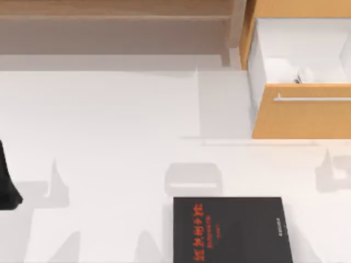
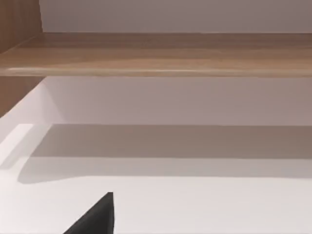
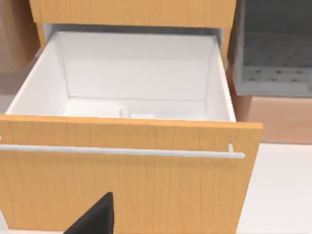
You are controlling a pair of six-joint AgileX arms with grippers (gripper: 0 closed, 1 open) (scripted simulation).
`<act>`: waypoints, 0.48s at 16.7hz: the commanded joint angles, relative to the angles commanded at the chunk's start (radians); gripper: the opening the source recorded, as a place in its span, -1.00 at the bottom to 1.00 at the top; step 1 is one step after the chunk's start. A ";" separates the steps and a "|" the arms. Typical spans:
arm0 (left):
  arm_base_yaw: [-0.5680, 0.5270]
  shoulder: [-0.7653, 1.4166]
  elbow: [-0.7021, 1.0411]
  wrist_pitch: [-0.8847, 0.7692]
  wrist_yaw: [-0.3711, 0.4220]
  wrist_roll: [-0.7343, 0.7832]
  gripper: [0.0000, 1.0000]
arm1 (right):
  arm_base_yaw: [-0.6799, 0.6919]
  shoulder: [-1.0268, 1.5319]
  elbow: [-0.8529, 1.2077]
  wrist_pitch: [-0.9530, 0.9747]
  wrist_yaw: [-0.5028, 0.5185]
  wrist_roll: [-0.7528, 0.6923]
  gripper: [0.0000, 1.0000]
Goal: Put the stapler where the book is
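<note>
Stapler (image 1: pixel 296 78) in drawer (image 1: pixel 300 111); book (image 1: pixel 232 229) front.

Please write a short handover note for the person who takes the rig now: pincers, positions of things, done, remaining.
Left arm parked at the table's left edge; right pincer faces the open wooden drawer with the metal bar handle.
Small pale-grey stapler lies inside the drawer, near its front wall.
Large flat black book with red characters lies on the white table, near edge.
Done: drawer open. Left: take the stapler out and set it at the book.
</note>
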 joint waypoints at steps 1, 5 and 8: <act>0.000 0.000 0.000 0.000 0.000 0.000 1.00 | 0.005 0.094 0.091 -0.053 0.000 -0.003 1.00; 0.000 0.000 0.000 0.000 0.000 0.000 1.00 | 0.025 0.561 0.514 -0.275 -0.001 -0.015 1.00; 0.000 0.000 0.000 0.000 0.000 0.000 1.00 | 0.041 0.949 0.856 -0.444 -0.001 -0.024 1.00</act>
